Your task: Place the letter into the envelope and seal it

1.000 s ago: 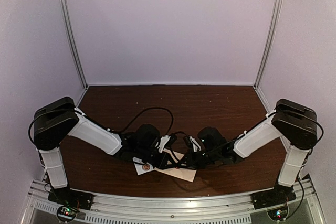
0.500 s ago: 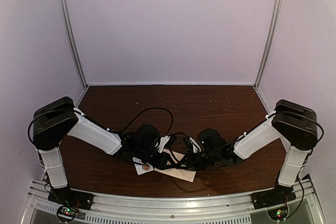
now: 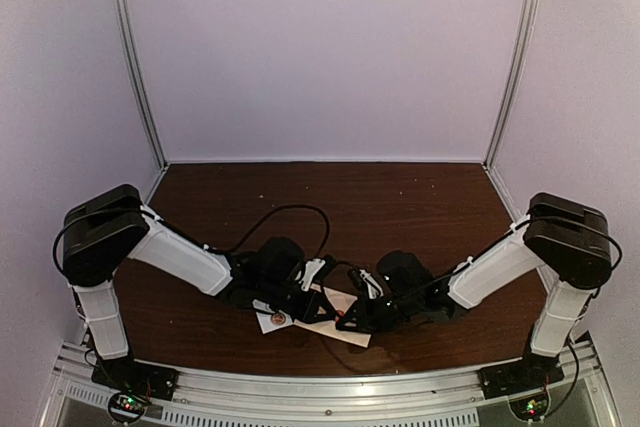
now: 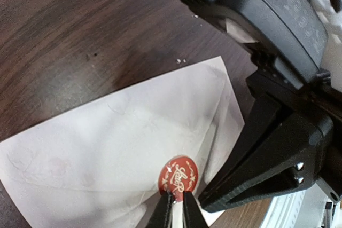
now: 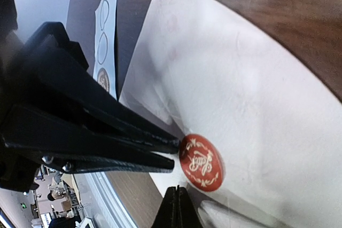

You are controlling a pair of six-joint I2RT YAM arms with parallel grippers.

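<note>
The pale envelope (image 4: pixel 123 132) lies flat on the table with its pointed flap folded down. A round red seal sticker (image 4: pixel 179 175) sits at the flap's tip. My left gripper (image 4: pixel 178 198) is at the sticker's near edge. In the right wrist view the sticker (image 5: pixel 201 162) shows on the envelope (image 5: pixel 240 94), with the left fingers touching its edge. My right gripper (image 5: pixel 177 189) is shut and empty, its tip just beside the sticker. From above, both grippers meet over the envelope (image 3: pixel 352 336). The letter is hidden.
A white sticker strip (image 5: pixel 106 41) with another red seal lies on the brown table (image 3: pixel 400 207) left of the envelope; it shows from above as the strip (image 3: pixel 273 319). Black cables loop behind the grippers. Metal posts and pale walls enclose the table.
My right gripper has shifted slightly nearer, closer over the envelope. The left arm and the envelope have stayed put.
</note>
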